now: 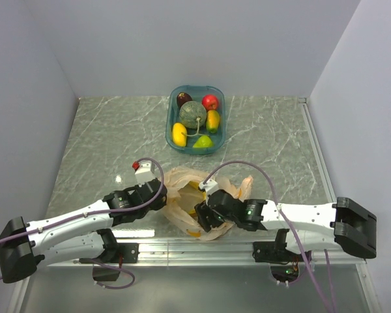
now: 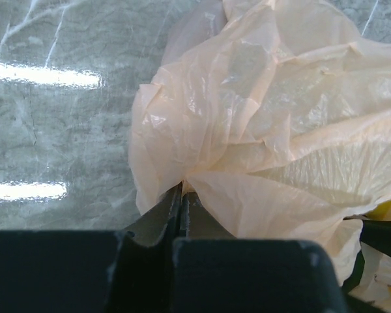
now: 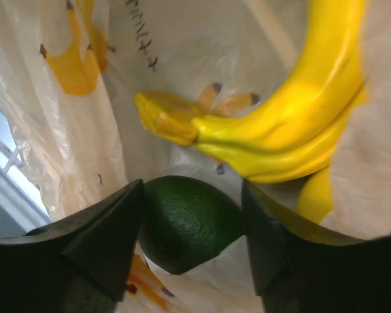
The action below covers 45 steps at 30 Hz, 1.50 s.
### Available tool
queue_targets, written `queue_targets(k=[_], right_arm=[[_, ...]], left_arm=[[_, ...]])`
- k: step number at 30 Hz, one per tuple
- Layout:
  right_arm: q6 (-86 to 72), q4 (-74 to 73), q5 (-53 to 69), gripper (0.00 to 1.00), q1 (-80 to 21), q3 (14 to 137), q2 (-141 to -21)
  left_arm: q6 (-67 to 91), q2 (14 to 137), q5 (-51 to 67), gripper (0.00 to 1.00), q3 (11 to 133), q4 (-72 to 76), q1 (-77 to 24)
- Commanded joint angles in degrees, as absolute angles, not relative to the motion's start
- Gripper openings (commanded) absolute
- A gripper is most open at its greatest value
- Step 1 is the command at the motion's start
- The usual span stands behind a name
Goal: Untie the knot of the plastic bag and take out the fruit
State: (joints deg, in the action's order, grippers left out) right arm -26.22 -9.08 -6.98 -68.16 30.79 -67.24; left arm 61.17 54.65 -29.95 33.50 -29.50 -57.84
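The pale peach plastic bag (image 1: 180,189) lies open at the front middle of the table; no knot shows. My left gripper (image 1: 161,195) is shut on a fold of the bag's left edge (image 2: 260,117), with its fingertips (image 2: 181,190) pinching the film. My right gripper (image 1: 202,218) reaches inside the bag. Its jaws are open around a dark green fruit (image 3: 192,222). A yellow banana bunch (image 3: 293,124) lies in the bag just beyond it. The green melon (image 1: 193,114), yellow-orange fruits (image 1: 179,134) and a dark purple fruit (image 1: 184,99) sit in the blue tub (image 1: 169,127).
The blue tub stands at the back middle and also holds a red apple (image 1: 210,102) and a bright green lime (image 1: 203,141). White walls close the table on three sides. A metal rail (image 1: 195,246) runs along the front edge.
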Motion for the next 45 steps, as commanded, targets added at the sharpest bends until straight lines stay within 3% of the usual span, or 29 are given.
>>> queue_targets(k=[1, 10, 26, 29, 31, 32, 37, 45], right_arm=[[-28.9, -11.0, -7.6, 0.76, -70.0, 32.1, -68.7], [-23.6, -16.2, -25.9, 0.78, -69.8, 42.2, -69.8], [-36.7, -16.8, -25.8, 0.75, -62.0, 48.2, -87.6], [-35.2, -14.9, -25.0, 0.63, -62.0, 47.5, -88.4], [-33.8, -14.4, -24.3, 0.44, -62.5, 47.5, -86.7], [-32.1, -14.5, -24.2, 0.27, -63.0, 47.5, -85.7], [-26.1, -13.6, -22.9, 0.0, -66.2, 46.0, -77.5], [-18.3, -8.5, -15.0, 0.0, -66.8, 35.3, -65.4]], left_arm=[[62.0, 54.9, -31.6, 0.01, 33.1, -29.3, -58.1], [60.4, 55.6, -30.4, 0.01, 32.2, -27.6, -58.1], [60.2, 54.4, -29.4, 0.01, 30.6, -26.6, -58.1], [60.3, 55.1, -29.5, 0.01, 30.9, -26.9, -58.1], [60.7, 55.5, -30.1, 0.0, 31.4, -27.6, -58.1], [61.1, 55.5, -30.4, 0.01, 31.6, -27.9, -58.1], [63.4, 55.4, -34.5, 0.01, 33.7, -31.5, -58.1], [65.7, 53.5, -41.0, 0.01, 39.6, -38.1, -56.3]])
